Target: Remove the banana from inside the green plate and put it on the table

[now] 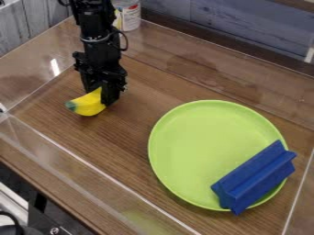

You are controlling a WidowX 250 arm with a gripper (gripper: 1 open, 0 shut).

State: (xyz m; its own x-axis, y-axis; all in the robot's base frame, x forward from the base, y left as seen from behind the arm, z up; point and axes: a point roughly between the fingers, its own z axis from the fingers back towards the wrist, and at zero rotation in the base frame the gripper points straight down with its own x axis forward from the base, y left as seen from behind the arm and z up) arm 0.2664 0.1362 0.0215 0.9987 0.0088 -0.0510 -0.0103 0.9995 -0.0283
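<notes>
The robot's fingers [101,89] are pinching the banana [87,103] low over the table [135,87], its dark greenish tip pointing toward the near left side; whether its underside is touching the wood is hard to tell from this view. The banana is lying outside the green plate [196,142], well apart from its rim, on the left side of the view. The blue block [254,176] is resting on the plate, slanting across its lower right part.
</notes>
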